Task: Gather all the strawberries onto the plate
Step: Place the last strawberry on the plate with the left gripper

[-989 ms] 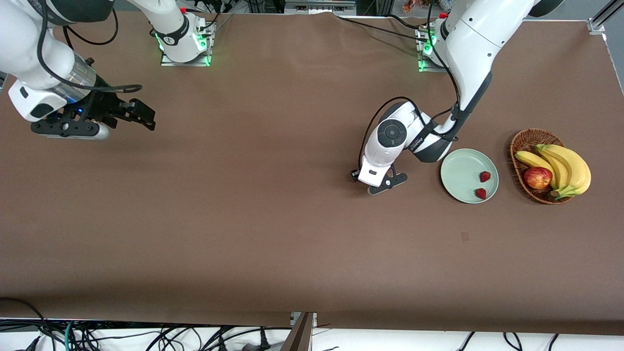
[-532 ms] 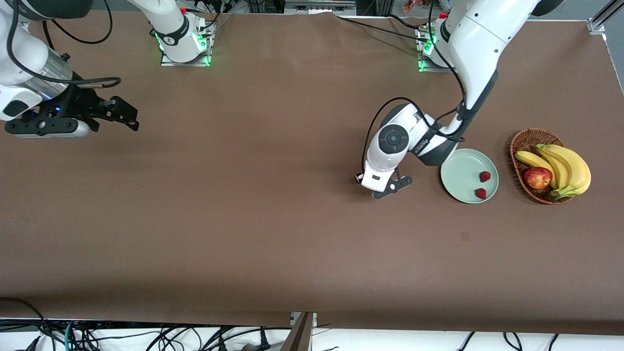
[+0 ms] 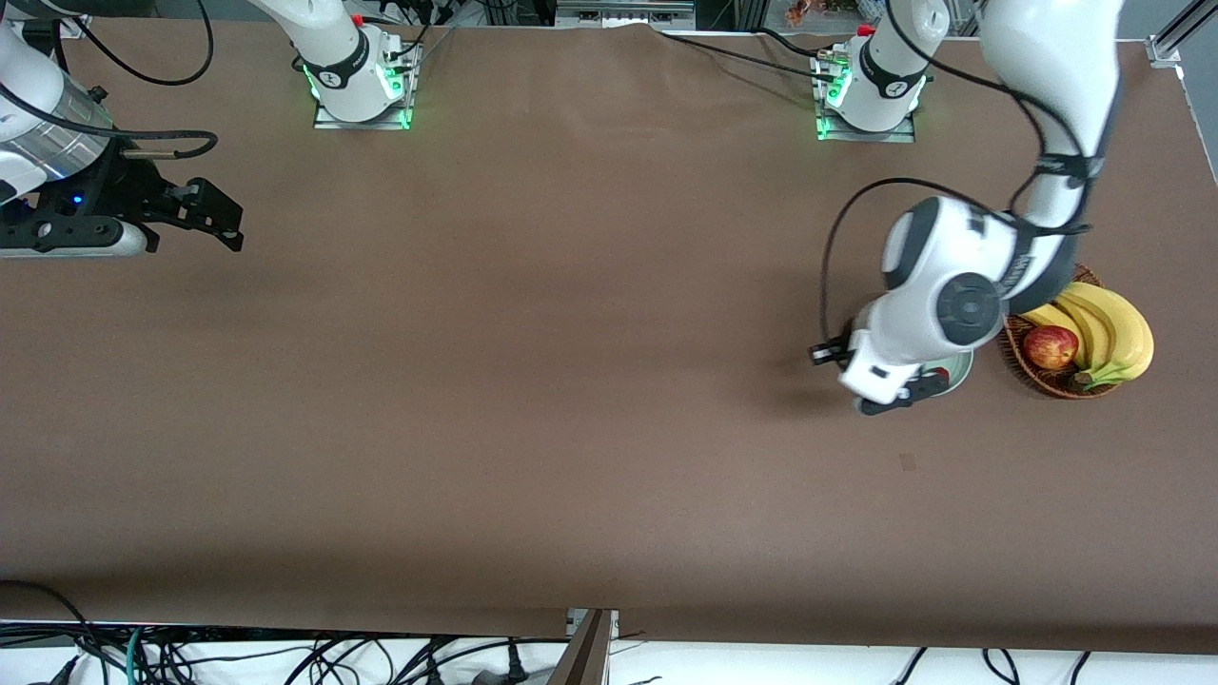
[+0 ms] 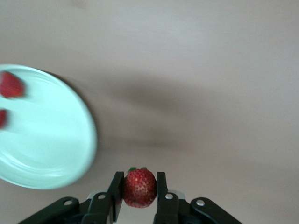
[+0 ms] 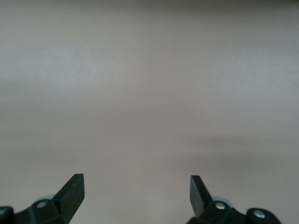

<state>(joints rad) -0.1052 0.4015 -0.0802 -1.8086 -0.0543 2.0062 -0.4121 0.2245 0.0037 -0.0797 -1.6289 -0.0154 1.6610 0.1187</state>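
Observation:
My left gripper (image 3: 893, 392) is shut on a red strawberry (image 4: 139, 187) with a green cap and holds it above the brown table, just beside the rim of the pale mint-green plate (image 4: 51, 140). Two more strawberries (image 4: 10, 85) lie on the plate in the left wrist view. In the front view my left arm covers most of the plate (image 3: 959, 366), and only a sliver of rim and a bit of one berry (image 3: 940, 374) show. My right gripper (image 3: 221, 217) is open and empty above bare table at the right arm's end, and it also shows in the right wrist view (image 5: 137, 186).
A brown wicker basket (image 3: 1045, 379) stands beside the plate toward the left arm's end of the table. It holds a red apple (image 3: 1050, 346) and a bunch of bananas (image 3: 1113, 328). The left arm's elbow hangs over the basket's rim.
My left arm has swung from the table toward the left arm's end and now hangs over the plate's edge. My right gripper has drawn back toward the right arm's end.

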